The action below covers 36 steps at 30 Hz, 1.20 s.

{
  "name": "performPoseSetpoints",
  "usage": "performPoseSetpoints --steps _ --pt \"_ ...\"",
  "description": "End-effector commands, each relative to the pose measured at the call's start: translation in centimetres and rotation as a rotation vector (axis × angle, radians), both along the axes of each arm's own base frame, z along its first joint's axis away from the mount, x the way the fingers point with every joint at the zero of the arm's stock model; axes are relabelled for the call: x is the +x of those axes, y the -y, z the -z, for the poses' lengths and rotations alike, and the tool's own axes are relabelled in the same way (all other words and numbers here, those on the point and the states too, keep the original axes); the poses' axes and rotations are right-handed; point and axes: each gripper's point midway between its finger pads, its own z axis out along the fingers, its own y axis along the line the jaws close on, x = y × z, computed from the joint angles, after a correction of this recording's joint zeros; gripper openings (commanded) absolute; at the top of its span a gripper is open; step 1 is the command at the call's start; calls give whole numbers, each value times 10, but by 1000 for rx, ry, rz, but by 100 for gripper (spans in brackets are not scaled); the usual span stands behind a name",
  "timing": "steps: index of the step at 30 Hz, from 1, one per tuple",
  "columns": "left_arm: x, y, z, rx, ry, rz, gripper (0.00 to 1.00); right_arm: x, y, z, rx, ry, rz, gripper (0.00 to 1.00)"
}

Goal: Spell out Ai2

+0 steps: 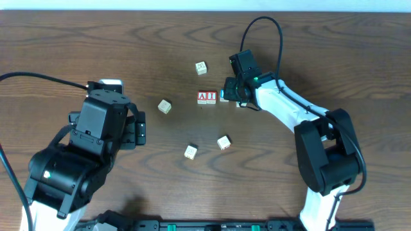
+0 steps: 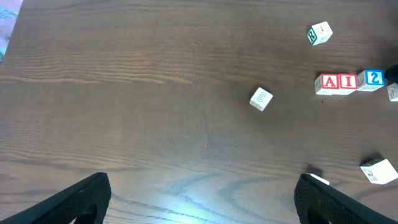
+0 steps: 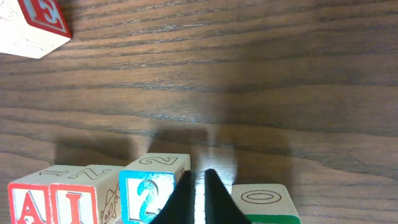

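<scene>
Three blocks stand in a row: a red A [image 1: 202, 97], a red I [image 1: 211, 97] and a blue 2 [image 1: 224, 97]. The right wrist view shows the A [image 3: 28, 202], I [image 3: 74, 202] and 2 [image 3: 149, 186] side by side, the A and I touching, with a small gap before the 2. My right gripper [image 3: 198, 177] is shut with nothing in it. Its fingers sit against the right side of the 2 block, between it and a green O block [image 3: 264, 202]. My left gripper [image 2: 202, 199] is open and empty, far left of the row [image 2: 347, 81].
Loose blocks lie around the row: one behind it [image 1: 201, 67], one to its left [image 1: 165, 106], two nearer the front [image 1: 191, 152] [image 1: 223, 142]. A red E block [image 3: 34, 25] shows at the top left of the right wrist view.
</scene>
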Motion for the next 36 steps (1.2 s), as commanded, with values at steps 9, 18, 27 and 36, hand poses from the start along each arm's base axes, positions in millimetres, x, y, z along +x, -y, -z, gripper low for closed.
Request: performPoseSetpoints --steps 9,18,27,36 --pt "3 -3 -7 3 26 -19 96 2 -6 -1 -8 12 -1 16" --pt "3 -2 -7 2 30 -19 95 3 -7 -1 -6 15 1 19" --pt "3 -2 -7 2 30 -19 95 3 -7 -1 -4 14 3 27" --pt "3 -2 -7 2 30 -19 96 1 -10 -1 -3 14 -1 33"
